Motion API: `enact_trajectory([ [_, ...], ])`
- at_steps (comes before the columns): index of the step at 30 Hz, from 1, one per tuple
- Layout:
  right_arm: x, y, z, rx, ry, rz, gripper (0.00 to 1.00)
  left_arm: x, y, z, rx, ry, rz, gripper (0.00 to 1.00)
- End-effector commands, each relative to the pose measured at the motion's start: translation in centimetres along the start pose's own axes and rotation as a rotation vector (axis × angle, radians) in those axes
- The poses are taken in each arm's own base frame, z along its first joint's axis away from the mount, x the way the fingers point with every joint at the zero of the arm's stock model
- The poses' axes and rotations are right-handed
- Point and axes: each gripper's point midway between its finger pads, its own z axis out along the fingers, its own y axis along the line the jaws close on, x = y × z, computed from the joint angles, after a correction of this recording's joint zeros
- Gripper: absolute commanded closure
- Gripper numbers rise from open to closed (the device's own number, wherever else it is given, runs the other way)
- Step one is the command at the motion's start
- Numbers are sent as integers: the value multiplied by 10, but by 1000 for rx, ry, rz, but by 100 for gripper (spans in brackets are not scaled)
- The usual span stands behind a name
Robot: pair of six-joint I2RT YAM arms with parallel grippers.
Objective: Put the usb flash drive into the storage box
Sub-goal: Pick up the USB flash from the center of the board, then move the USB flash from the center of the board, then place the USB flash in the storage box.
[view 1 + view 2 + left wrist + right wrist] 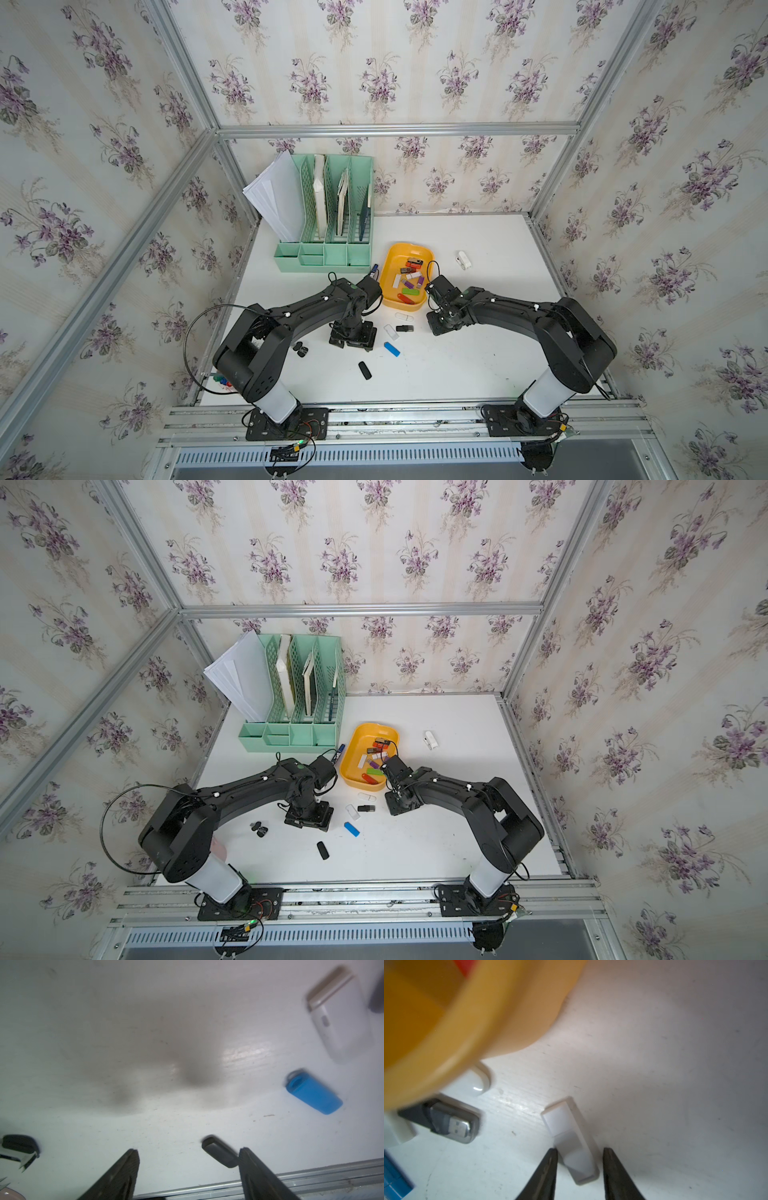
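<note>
Box: the storage box [405, 254] is sitting near the middle of both top views. It is a shallow yellow-orange plastic tub with round corners and a smooth rim, and it is holding many small coloured sticks.
Flash drive: the usb flash drive [571, 1140] is lying flat on the table [478, 353], outside the box, just below its lower right corner. It is white, smooth and boxy.
Right pincer: the right gripper [580, 1150] is hanging over the drive with one dark finger on each side. A thin gap is showing on both sides.
Left pincer: the left gripper [188, 1150] is spreading its fingers wide and holding nothing. A rounded black stick [220, 1154] is lying just beside one finger.
Nearby: a smooth blue stick [313, 1093] and a grey stick [446, 1122] with a shiny metal plug are lying on the white, faintly scuffed table.
</note>
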Motion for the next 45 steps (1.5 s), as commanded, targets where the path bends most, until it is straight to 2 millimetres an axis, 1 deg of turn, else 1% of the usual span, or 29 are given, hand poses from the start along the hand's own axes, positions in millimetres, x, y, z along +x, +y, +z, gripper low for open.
enact_trajectory([
  [1, 8, 3, 6, -5, 29, -7, 64, 9, -5, 3, 6, 25, -31, 20],
  [3, 10, 4, 6, 2, 32, -11, 68, 15, -7, 6, -2, 34, -33, 20],
  [7, 13, 4, 6, 14, 37, -15, 72, 24, -10, 12, -9, 48, -40, 19],
  [11, 18, 4, 4, 15, 42, -8, 74, 28, -13, 13, -7, 47, -46, 19],
  [16, 23, 4, -3, 0, 31, 19, 76, 32, -19, 16, -16, 36, -53, 19],
  [19, 25, 5, -6, -8, 21, 30, 77, 33, -23, 18, -19, 25, -61, 21],
  [24, 28, 3, -9, -5, 26, 30, 78, 35, -21, 23, -64, 20, -67, 26],
  [26, 28, 3, -11, -5, 20, 30, 78, 38, -16, 25, -98, 19, -74, 27],
  [29, 28, 2, -14, -8, 13, 32, 78, 42, -16, 31, -109, 11, -82, 29],
  [32, 26, 3, -17, -11, 9, 32, 78, 42, -15, 31, -125, 7, -78, 30],
  [37, 23, 4, -22, -13, -2, 33, 78, 42, -13, 33, -137, 5, -74, 38],
  [40, 17, 5, -28, -17, -19, 34, 79, 42, -15, 34, -129, 3, -71, 44],
  [41, 15, 6, -31, -19, -24, 35, 79, 41, -15, 34, -123, 2, -72, 49],
  [45, 10, 7, -42, -27, -47, 41, 79, 41, -18, 35, -111, 2, -74, 54],
])
